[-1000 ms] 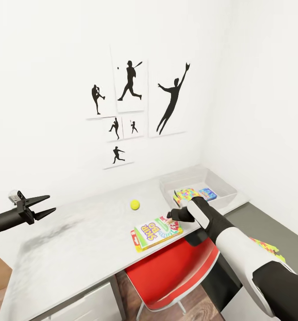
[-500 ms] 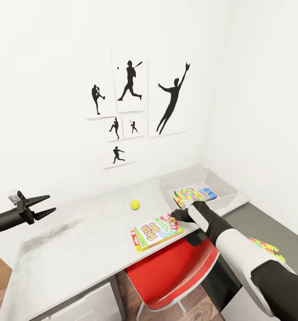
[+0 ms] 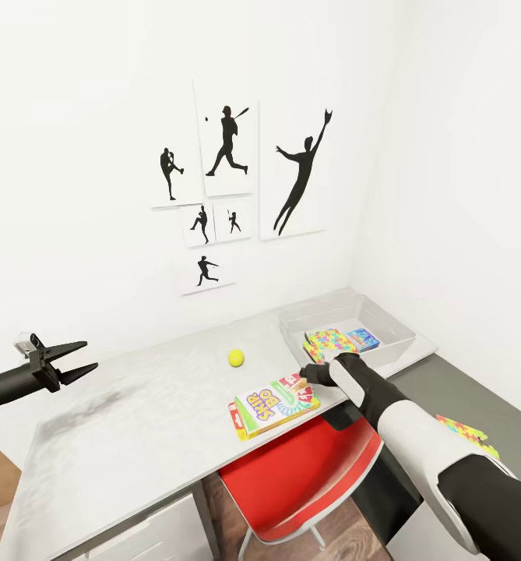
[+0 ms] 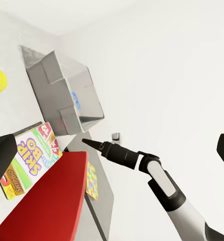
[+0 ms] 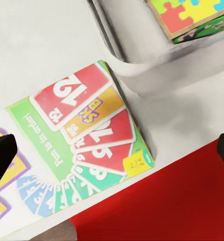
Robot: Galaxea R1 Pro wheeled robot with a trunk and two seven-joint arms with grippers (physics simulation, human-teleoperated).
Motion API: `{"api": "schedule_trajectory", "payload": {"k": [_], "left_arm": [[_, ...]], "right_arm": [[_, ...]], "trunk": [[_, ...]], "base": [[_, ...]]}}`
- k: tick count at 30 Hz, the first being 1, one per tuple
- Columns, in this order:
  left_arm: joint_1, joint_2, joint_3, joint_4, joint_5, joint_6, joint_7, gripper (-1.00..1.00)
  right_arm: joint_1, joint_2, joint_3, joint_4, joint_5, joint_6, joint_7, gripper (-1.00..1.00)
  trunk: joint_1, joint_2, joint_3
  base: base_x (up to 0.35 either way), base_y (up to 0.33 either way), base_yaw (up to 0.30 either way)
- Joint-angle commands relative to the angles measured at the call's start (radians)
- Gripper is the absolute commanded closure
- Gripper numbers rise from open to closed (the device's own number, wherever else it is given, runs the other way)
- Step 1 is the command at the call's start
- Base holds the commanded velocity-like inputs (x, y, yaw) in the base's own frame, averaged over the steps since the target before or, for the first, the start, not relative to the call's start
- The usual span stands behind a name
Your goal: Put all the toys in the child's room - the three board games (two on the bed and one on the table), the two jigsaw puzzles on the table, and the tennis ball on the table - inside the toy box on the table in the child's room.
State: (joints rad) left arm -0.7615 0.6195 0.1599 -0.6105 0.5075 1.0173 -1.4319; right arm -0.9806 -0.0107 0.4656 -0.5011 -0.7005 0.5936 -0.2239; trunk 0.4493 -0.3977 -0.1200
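The right gripper (image 3: 303,374) is being held low over the far right corner of the SKIP BO board game (image 3: 274,403), just beside the near wall of the toy box (image 3: 385,315). In the right wrist view the two finger tips are being shown at opposite edges of the picture, so the jaws are being held wide apart with nothing between them; the card-printed cover (image 5: 87,150) is being seen directly below, with the grey wall of the toy box (image 5: 142,75) close by.

The SKIP BO board game is being supported flat at the front edge of the table (image 3: 135,436), above the red chair (image 3: 307,483). The tennis ball (image 3: 236,358) is being left on the table top behind the game, apart from it. Inside the toy box, a jigsaw puzzle (image 3: 329,341) is being propped at a tilt on a green-edged box, and a light blue board game (image 3: 364,339) is being seen just beside it. A second jigsaw puzzle (image 3: 466,432) is being shown on the lower dark grey desk (image 3: 447,389) at the right, partly hidden by the right arm.

The left gripper (image 3: 72,360) is being held above the left end of the table, well apart from all toys, with its jaws spread open and empty. On the white wall behind the table, black sports-silhouette pictures (image 3: 229,148) are being displayed.
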Motion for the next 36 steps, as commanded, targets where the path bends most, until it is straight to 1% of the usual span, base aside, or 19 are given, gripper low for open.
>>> {"api": "schedule_trajectory", "payload": {"k": [1, 8, 12, 15, 19, 25, 31, 36], "left_arm": [[-0.001, 0.0, 0.0, 0.0, 0.002, 0.01, -0.002, -1.0], [-0.001, 0.0, 0.0, 0.0, 0.002, 0.01, -0.002, -1.0], [-0.001, 0.0, 0.0, 0.0, 0.001, 0.01, -0.002, -1.0], [-0.001, 0.0, 0.0, 0.0, 0.001, 0.01, -0.002, -1.0], [-0.001, 0.0, 0.0, 0.0, 0.001, 0.01, -0.002, -1.0], [-0.001, 0.0, 0.0, 0.0, 0.0, 0.01, -0.002, -1.0], [-0.001, 0.0, 0.0, 0.0, 0.0, 0.01, -0.002, -1.0], [-0.001, 0.0, 0.0, 0.0, 0.0, 0.01, -0.002, -1.0]], "right_arm": [[-0.001, -0.001, 0.007, -0.002, -0.01, -0.005, -0.007, -1.0], [-0.001, 0.001, 0.008, -0.001, -0.005, -0.032, -0.001, -1.0], [-0.001, 0.002, 0.008, -0.001, 0.025, -0.035, 0.0, -1.0], [0.0, 0.005, 0.007, 0.0, 0.072, -0.036, 0.001, -1.0], [0.0, 0.006, 0.006, 0.001, 0.099, -0.037, 0.007, -1.0], [0.0, 0.007, 0.005, 0.001, 0.112, -0.043, 0.025, -1.0], [0.0, 0.008, 0.005, 0.022, 0.114, -0.077, 0.032, -1.0], [0.0, 0.008, 0.005, 0.037, 0.114, -0.085, 0.037, -1.0]], "trunk": [[0.001, -0.002, -0.002], [0.001, -0.002, -0.002], [0.001, -0.002, -0.002], [0.001, -0.002, -0.002], [0.001, -0.002, -0.002], [0.001, -0.002, -0.002], [0.001, -0.002, -0.002], [0.001, -0.002, -0.002]], "base": [[0.0, 0.0, 0.0], [0.0, 0.0, 0.0], [0.0, 0.0, 0.0], [0.0, 0.0, 0.0], [0.0, 0.0, 0.0], [0.0, 0.0, 0.0], [-0.062, 0.0, 0.0], [-0.028, 0.0, 0.0]]}}
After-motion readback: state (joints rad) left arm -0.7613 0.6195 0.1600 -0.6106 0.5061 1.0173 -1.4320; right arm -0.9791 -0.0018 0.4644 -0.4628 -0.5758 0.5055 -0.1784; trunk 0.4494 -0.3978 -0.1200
